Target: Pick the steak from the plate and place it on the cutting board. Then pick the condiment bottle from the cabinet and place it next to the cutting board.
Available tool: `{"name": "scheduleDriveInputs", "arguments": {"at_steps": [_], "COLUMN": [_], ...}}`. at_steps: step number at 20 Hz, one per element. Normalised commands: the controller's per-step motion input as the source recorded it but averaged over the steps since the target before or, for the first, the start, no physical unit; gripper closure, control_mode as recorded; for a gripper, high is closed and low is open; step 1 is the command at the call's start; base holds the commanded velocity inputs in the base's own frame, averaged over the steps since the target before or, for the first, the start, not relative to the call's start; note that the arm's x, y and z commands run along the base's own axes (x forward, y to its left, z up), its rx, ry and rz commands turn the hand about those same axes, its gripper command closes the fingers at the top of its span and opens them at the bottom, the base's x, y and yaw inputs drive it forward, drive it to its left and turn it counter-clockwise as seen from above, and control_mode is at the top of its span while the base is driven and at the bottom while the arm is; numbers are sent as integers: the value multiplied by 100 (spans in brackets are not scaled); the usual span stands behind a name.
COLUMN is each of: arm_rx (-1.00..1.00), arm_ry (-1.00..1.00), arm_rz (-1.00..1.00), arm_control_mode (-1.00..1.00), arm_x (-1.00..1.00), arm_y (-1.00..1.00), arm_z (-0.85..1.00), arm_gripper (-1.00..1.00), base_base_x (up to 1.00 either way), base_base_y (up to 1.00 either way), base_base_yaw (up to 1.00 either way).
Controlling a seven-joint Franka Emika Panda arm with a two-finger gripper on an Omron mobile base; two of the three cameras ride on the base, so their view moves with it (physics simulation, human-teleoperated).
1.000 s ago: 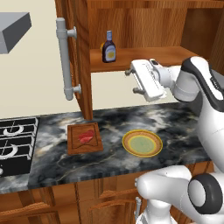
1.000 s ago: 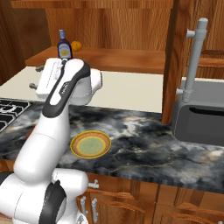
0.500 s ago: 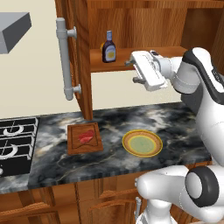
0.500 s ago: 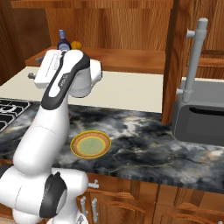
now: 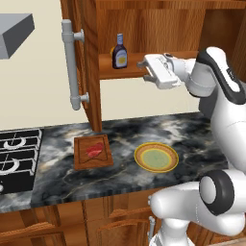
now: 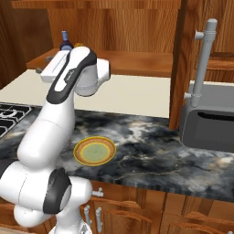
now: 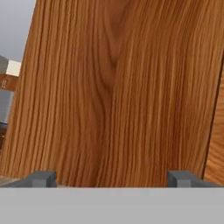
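The steak (image 5: 94,150) lies flat on the cutting board (image 5: 79,162), on the counter left of the plate (image 5: 156,157), which holds nothing. The condiment bottle (image 5: 119,52) stands upright on the shelf of the cabinet (image 5: 144,19), whose door hangs open with its grey bar handle (image 5: 72,65). My gripper (image 5: 142,67) hovers at shelf height, a short way right of the bottle and pointing toward it, apart from it. In the hand view its fingertips (image 7: 41,178) stand wide apart and open with nothing between them, facing a wood-grain panel (image 7: 118,87). The bottle's cap (image 6: 65,35) peeks out behind my arm.
A black stove (image 5: 17,153) occupies the counter's left end under a grey hood (image 5: 14,29). A grey appliance (image 6: 208,123) sits at the right beside a second door with a bar handle (image 6: 204,64). Wooden drawers (image 5: 57,226) run below the marble counter (image 5: 202,134).
The hand has risen from just below the shelf to shelf height and levelled out toward the bottle. Steak, board, plate and bottle have not moved; the jaws stay open.
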Motion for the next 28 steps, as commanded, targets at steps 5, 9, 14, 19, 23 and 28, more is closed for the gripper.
{"name": "scheduleDriveInputs", "arguments": {"at_steps": [5, 9, 14, 19, 23, 28], "arm_rx": [0, 0, 0, 0, 0, 0], "arm_ry": [6, 3, 1, 0, 2, 2], "arm_rz": [-7, -6, -4, -4, -5, -4], "arm_control_mode": [-100, -100, -100, -100, -100, -100], "arm_x": [28, 17, 10, 15, 26, 36], "arm_y": [0, 0, 0, -3, -8, -6], "arm_z": [14, 22, 20, 8, 0, 0], "arm_gripper": [-100, -100, -100, -100, -100, -100], "base_base_x": [0, 0, 0, 0, 0, 0], "base_base_y": [0, 0, 0, 0, 0, 0], "base_base_yaw": [0, 0, 0, 0, 0, 0]}}
